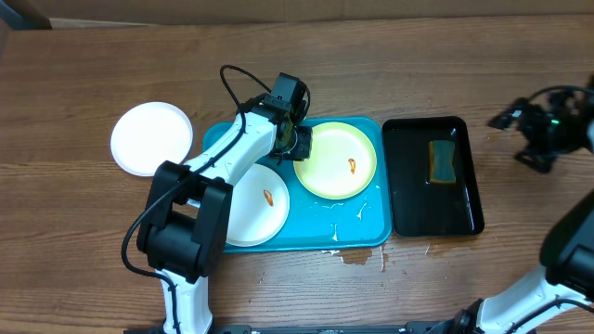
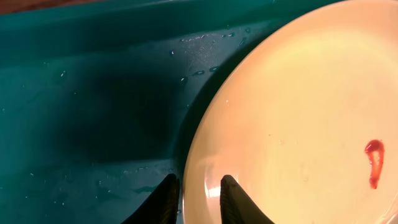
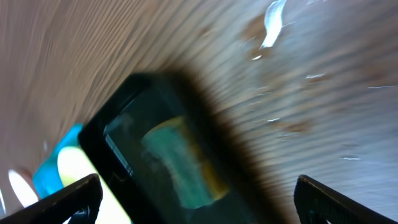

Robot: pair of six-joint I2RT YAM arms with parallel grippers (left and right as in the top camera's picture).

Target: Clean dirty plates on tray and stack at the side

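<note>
Near the tray's back wall, left fingers narrowly straddle the yellow-green plate's rim, white plate beside. Right fingers gape wide.

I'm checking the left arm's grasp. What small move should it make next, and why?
Probably close the jaws on the yellow-green plate at its rim. In the wrist view the left gripper straddles that rim, one finger over the blue tray, the other over the plate, with a gap between. The plate lies flat, its smear unwiped.
</note>
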